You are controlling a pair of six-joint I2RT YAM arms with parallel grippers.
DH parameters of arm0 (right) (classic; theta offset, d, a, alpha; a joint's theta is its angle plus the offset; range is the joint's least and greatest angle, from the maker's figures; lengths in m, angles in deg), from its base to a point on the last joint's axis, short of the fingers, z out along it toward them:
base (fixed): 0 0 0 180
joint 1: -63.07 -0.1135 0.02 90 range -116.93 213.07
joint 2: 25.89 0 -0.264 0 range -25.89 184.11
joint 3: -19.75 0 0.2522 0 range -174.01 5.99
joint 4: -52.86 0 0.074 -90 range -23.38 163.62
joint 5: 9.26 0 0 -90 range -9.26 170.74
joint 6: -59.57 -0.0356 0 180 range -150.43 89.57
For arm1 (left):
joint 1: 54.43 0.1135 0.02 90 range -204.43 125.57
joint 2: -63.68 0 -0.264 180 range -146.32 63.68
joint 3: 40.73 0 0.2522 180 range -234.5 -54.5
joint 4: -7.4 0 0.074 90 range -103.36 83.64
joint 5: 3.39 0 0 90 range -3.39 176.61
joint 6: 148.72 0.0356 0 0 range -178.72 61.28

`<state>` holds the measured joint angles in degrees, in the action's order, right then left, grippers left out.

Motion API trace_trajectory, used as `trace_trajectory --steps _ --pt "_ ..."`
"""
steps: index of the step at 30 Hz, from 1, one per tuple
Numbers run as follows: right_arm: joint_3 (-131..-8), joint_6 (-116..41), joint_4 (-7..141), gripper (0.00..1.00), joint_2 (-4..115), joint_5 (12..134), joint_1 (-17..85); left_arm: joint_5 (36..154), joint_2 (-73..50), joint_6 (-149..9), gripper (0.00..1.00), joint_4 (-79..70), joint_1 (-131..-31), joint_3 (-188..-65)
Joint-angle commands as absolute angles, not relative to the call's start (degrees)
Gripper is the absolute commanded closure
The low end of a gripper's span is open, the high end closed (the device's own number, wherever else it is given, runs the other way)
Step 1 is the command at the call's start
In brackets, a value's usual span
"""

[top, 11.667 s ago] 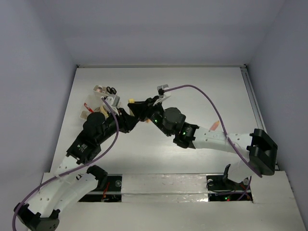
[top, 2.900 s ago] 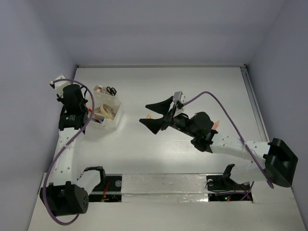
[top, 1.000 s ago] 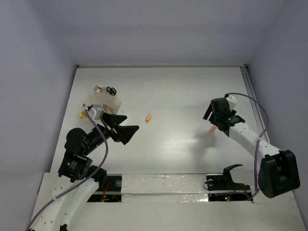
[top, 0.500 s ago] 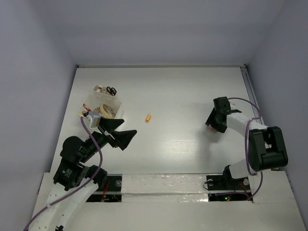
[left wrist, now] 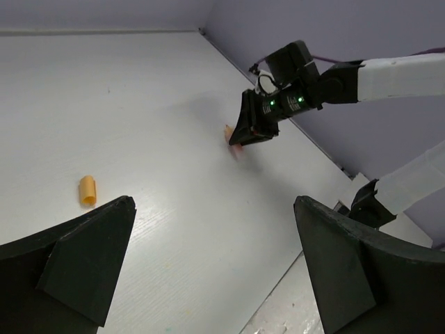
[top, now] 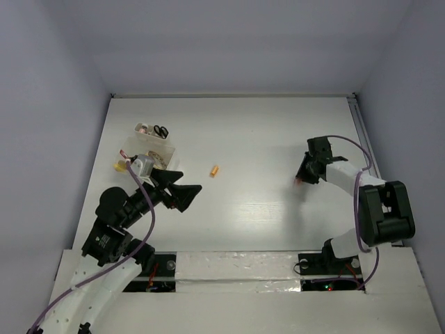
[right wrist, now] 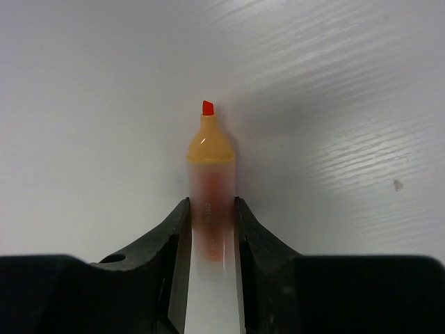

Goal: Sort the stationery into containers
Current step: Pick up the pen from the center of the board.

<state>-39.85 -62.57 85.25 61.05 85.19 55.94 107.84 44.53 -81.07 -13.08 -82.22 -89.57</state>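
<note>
My right gripper (top: 301, 178) (right wrist: 211, 206) is shut on an uncapped orange highlighter (right wrist: 211, 163), low over the table at the right; the pen's red-orange tip sticks out past the fingers. The left wrist view shows that gripper (left wrist: 252, 129) with the pen (left wrist: 231, 135) under it. A small orange cap (top: 214, 170) (left wrist: 87, 190) lies alone mid-table. The clear divided container (top: 147, 141) stands at the far left with scissors (top: 160, 130) and tape rolls inside. My left gripper (top: 185, 186) (left wrist: 214, 209) hangs open and empty just right of the container, facing the cap.
A small yellow bit (top: 119, 166) lies at the container's near-left corner. A purple cable (top: 351, 149) loops over the right arm. A metal rail (top: 363, 139) runs along the table's right edge, and grey walls close in three sides.
My right gripper's jaws have closed onto the highlighter and the wrist has shifted slightly left. The left gripper has drifted a little, still open.
</note>
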Motion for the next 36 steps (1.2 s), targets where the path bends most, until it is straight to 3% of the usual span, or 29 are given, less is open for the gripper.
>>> trace_trajectory --steps 1,5,10,19,23,33,36 --pt "-40.0 -60.6 80.5 1.00 54.5 81.4 51.4 111.3 40.5 -80.8 0.03 -10.0 -82.6 -89.7" --pt "-44.4 -60.0 76.9 0.99 46.8 82.8 38.9 119.3 33.7 -83.6 0.08 -4.9 -82.6 -88.4" --pt "-43.8 -61.8 67.2 0.98 42.9 76.5 32.7 119.0 28.8 -88.1 0.11 -0.7 -83.3 -87.6" --pt "-42.2 -64.8 53.4 0.98 44.9 72.5 22.9 102.4 17.2 -92.3 0.20 7.0 -93.9 -87.8" --pt "-41.6 -66.6 48.5 0.98 45.6 70.2 21.0 95.4 12.3 -92.2 0.29 9.7 -97.6 -88.8" --pt "-42.0 -67.6 46.4 0.98 46.6 67.7 19.2 83.7 9.5 -91.3 0.43 13.1 -101.3 -89.2" --pt "-41.5 -67.7 46.3 0.98 46.9 67.9 18.0 81.5 9.1 -91.1 0.53 13.8 -102.5 -89.1"
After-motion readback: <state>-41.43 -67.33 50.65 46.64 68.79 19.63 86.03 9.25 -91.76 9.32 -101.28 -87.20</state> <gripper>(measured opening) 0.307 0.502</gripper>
